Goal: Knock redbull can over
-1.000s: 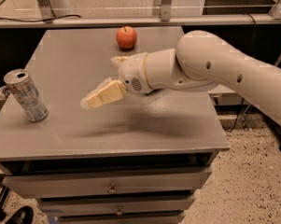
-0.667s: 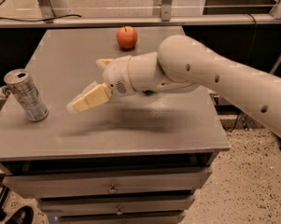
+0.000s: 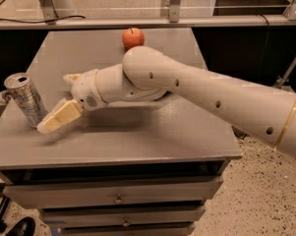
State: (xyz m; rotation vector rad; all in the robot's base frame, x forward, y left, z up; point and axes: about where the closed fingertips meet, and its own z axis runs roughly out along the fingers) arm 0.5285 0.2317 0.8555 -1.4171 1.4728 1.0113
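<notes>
The redbull can (image 3: 25, 101) is a slim silver can with blue-grey patches. It stands upright at the left edge of the grey table (image 3: 152, 132). My gripper (image 3: 52, 102) is just to the right of the can, low over the table, and it is open and empty. Its near cream finger (image 3: 60, 117) points down-left with its tip right at the can's base; I cannot tell whether it touches. The far finger (image 3: 71, 76) sticks out behind the wrist. My white arm (image 3: 196, 95) reaches in from the right across the table.
A red apple (image 3: 133, 37) sits at the back middle of the table. A metal rail (image 3: 137, 21) runs behind the table. Drawers (image 3: 118, 198) are under the top. The table's left edge is close to the can.
My gripper has moved left and toward the front, from mid-table to right beside the can. The can and the apple have not moved.
</notes>
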